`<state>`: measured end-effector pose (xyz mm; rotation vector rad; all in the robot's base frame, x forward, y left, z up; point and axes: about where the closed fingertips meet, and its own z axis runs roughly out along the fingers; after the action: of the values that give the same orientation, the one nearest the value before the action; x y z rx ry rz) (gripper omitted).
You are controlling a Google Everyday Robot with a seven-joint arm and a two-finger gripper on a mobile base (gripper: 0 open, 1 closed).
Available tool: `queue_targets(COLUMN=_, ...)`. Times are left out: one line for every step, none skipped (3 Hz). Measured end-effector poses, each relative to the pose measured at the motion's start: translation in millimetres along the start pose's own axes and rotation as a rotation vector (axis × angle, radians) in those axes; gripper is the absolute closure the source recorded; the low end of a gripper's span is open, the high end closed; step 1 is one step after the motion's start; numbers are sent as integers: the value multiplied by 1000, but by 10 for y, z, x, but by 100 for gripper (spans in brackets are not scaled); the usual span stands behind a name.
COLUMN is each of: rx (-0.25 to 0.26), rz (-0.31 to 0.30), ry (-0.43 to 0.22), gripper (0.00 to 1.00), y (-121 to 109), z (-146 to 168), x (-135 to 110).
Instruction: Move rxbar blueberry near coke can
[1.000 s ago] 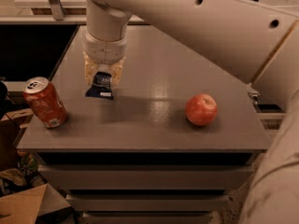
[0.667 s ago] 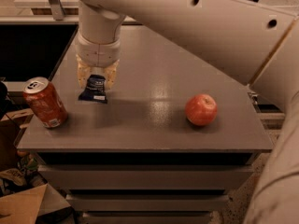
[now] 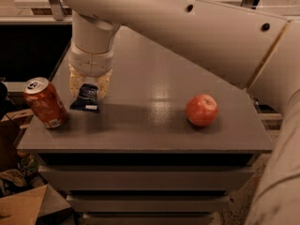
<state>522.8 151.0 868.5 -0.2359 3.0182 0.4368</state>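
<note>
The rxbar blueberry [image 3: 86, 98], a small dark navy bar with pale text, sits between my gripper's two pale fingers [image 3: 104, 84] at the left of the grey table [image 3: 154, 125]. My gripper [image 3: 88, 89] hangs from the big white arm and is shut on the bar, low over the table top. The coke can [image 3: 45, 103], red with a silver top, stands near the table's left front corner, a short way left of the bar.
A red apple [image 3: 201, 109] lies on the right half of the table. The white arm [image 3: 187, 27] crosses the upper part of the view. Cardboard and clutter [image 3: 18, 191] lie on the floor at lower left.
My gripper has carried the bar leftward and toward the front of the table, closer to the can. The can and the apple have not moved.
</note>
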Motion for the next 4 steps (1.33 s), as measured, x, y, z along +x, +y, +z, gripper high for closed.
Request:
queue_targets(rx=-10, rz=14, ry=5, gripper=82, y=-8, z=49, x=41)
queue_targets(rx=-8, rz=32, ry=9, gripper=59, y=-39, z=82, x=57)
queue_targets(rx=-3, rz=51, ry=8, gripper=36, y=-78, z=110, x=53)
queue_targets(rx=-2, rz=60, ry=9, gripper=13, y=-99, z=127, x=44)
